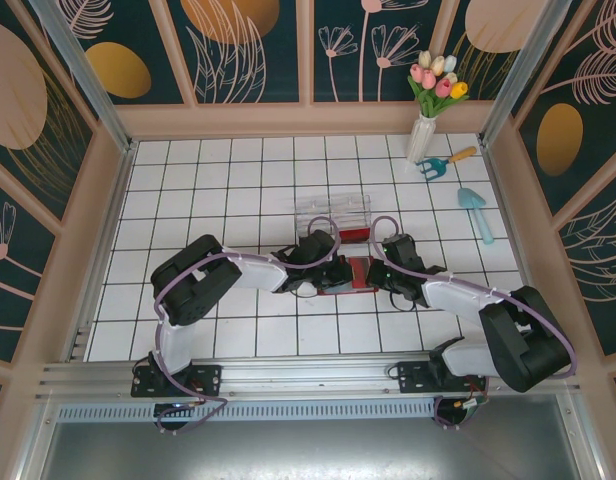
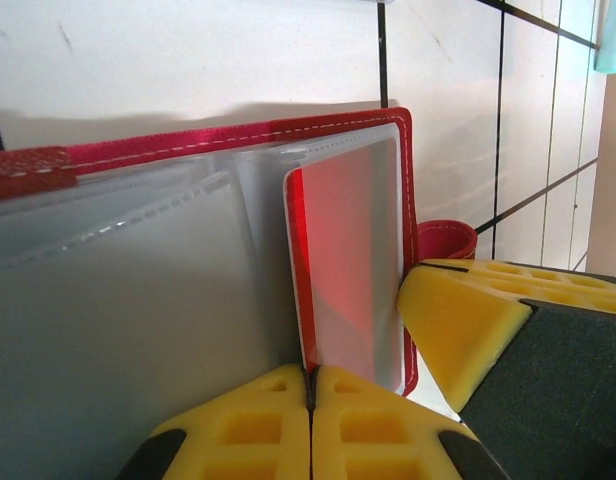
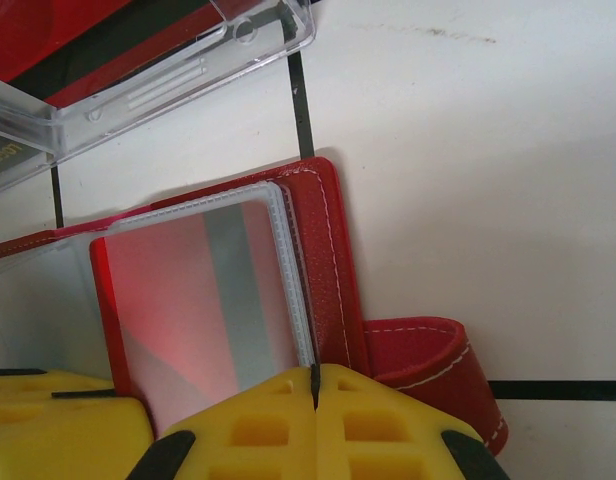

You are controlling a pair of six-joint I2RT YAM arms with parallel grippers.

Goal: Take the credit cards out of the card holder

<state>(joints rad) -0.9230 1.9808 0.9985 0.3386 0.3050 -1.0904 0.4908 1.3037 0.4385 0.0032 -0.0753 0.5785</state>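
Pinching the card (image 2: pixel 348 270) by its near edge, left claw (image 2: pixel 310 400) is closed; card's length runs straight away. Right claw (image 3: pixel 315 395), closed, meets the holder (image 3: pixel 328 250) rim.

No legible text anywhere.

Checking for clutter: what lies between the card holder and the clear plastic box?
The stretch is bare: the right wrist view shows white tile and a dark grout line between the card holder and the clear plastic box.
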